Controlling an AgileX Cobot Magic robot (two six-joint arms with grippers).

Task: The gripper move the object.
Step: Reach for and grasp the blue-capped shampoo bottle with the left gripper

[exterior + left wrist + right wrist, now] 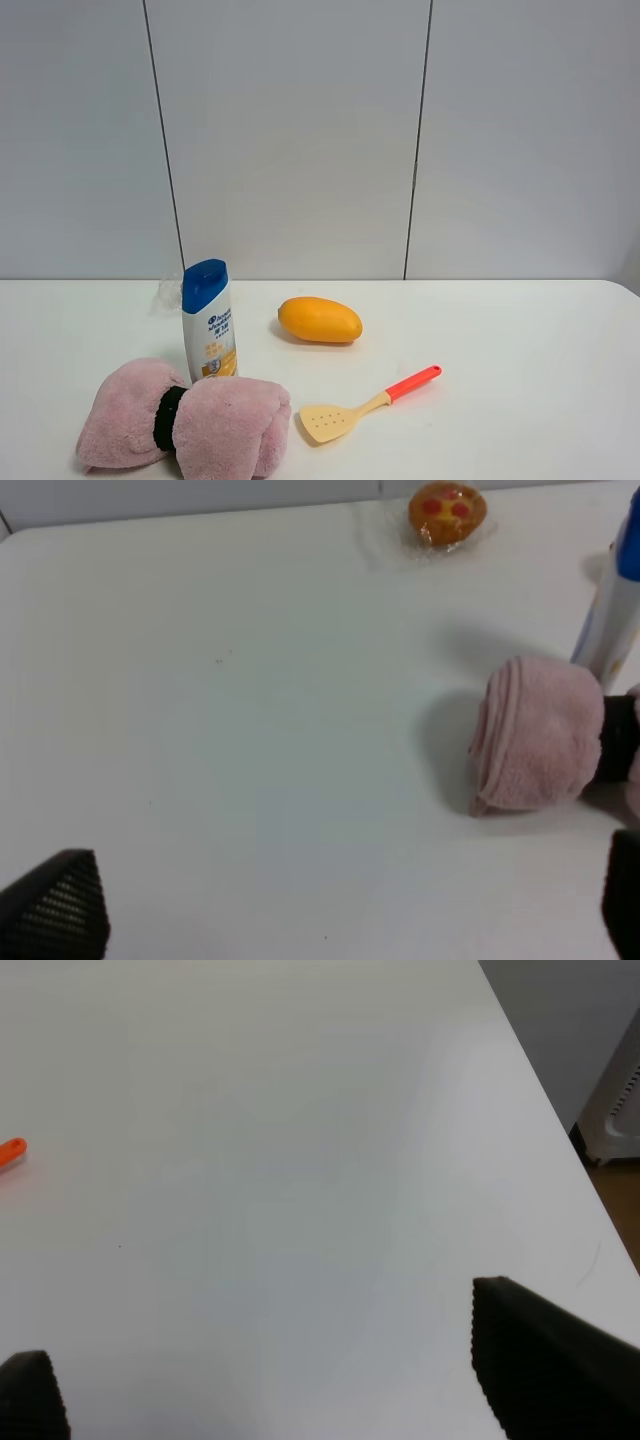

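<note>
The white shampoo bottle (208,320) with a blue cap and orange label stands upright on the white table, left of centre. Its edge also shows in the left wrist view (612,610). Neither arm shows in the exterior high view. My left gripper (340,900) is open and empty over bare table, well short of the bottle, with its black fingertips (60,900) wide apart. My right gripper (285,1375) is open and empty over bare table near the table's right edge, far from the bottle.
A pink towel tied with a black band (185,418) lies right in front of the bottle. An orange-yellow mango (320,320) lies to the bottle's right. A spatula (365,405) with an orange handle lies in front of it. A wrapped orange item (447,512) lies behind the bottle.
</note>
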